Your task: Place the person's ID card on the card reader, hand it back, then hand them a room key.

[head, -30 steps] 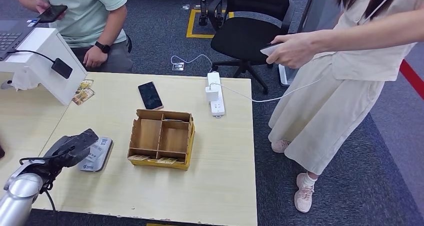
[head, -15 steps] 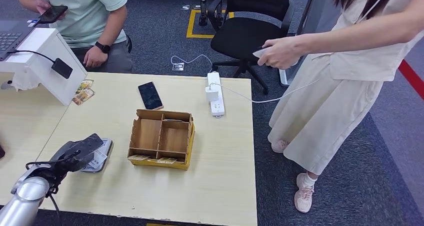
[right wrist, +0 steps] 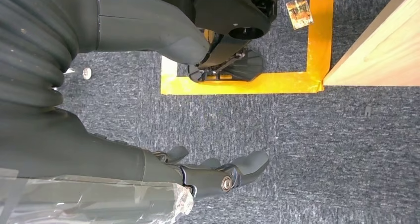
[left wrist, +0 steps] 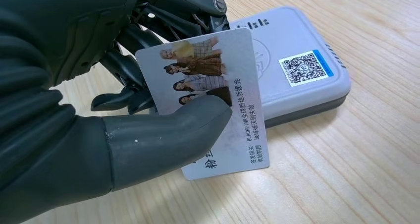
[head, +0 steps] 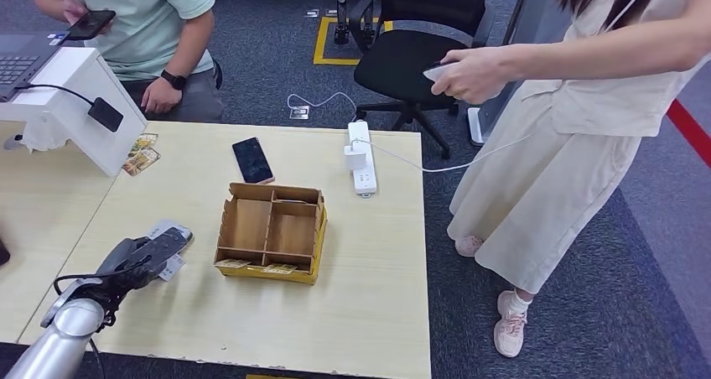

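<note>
Left wrist view showed the white printed ID card (left wrist: 213, 102) pinched between the thumb and dark fingers of the left hand (left wrist: 99, 100), held just above and beside the flat grey card reader (left wrist: 297, 65) with its QR sticker. Judging from that, the reading step was in hand; the next move called for keeping the card at the reader, before carrying it across the pale wooden table (head: 369, 295) to the person in the cream dress (head: 578, 119). Between them stood the open brown cardboard divider box (head: 270, 232), with a black phone (head: 251, 159) and a white power strip (head: 361, 157) beyond. The right hand (right wrist: 208, 177) hung over carpet, fingers apart, holding nothing.
</note>
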You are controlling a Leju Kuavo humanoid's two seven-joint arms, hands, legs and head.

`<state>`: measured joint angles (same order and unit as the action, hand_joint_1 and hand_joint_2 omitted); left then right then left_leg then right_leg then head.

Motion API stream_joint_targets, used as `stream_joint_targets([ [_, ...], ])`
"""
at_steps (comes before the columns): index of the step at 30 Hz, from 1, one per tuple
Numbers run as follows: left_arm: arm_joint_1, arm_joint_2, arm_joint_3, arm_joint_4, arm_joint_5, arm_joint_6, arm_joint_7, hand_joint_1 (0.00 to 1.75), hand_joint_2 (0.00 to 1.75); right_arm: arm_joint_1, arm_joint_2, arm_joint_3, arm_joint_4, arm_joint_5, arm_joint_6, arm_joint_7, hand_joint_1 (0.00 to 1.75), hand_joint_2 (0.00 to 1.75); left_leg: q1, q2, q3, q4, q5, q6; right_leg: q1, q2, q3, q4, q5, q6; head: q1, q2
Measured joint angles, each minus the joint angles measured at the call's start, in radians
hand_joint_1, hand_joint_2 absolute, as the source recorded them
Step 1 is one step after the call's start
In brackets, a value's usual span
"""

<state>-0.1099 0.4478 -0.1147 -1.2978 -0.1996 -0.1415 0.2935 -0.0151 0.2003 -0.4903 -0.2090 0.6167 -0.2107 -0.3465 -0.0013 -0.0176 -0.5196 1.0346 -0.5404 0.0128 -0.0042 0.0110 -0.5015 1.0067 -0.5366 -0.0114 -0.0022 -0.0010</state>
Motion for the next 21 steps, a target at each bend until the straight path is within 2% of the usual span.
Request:
stream_joint_targets([
  [11, -0.007, -0.006, -0.002, -0.012, 0.079, -0.026, -0.045, 1.75, 1.75, 0.0, 0.0, -0.014, 0.0, -0.003, 0.002, -0.013, 0.0, 1.75, 0.0, 0.0, 0.0, 0.0, 0.001, 0.0, 0.0, 0.0, 0.0, 0.0, 0.0, -0.001, 0.0, 0.0],
  [16, -0.006, -0.003, 0.001, -0.083, 0.102, 0.01, -0.103, 1.75, 1.75, 0.0, 0.0, -0.025, -0.001, -0.016, 0.004, -0.031, 0.0, 1.75, 0.0, 0.0, -0.001, 0.0, 0.001, 0.0, 0.0, 0.0, -0.001, 0.001, 0.001, -0.001, 0.0, 0.0],
  [21, -0.014, 0.013, 0.022, -0.166, 0.114, 0.021, -0.107, 1.75, 1.75, 0.0, 0.0, -0.037, -0.002, -0.021, 0.004, -0.039, 0.0, 1.75, 0.0, 0.001, -0.001, 0.0, 0.001, 0.0, 0.0, 0.001, -0.001, 0.001, 0.001, -0.001, 0.0, 0.0],
])
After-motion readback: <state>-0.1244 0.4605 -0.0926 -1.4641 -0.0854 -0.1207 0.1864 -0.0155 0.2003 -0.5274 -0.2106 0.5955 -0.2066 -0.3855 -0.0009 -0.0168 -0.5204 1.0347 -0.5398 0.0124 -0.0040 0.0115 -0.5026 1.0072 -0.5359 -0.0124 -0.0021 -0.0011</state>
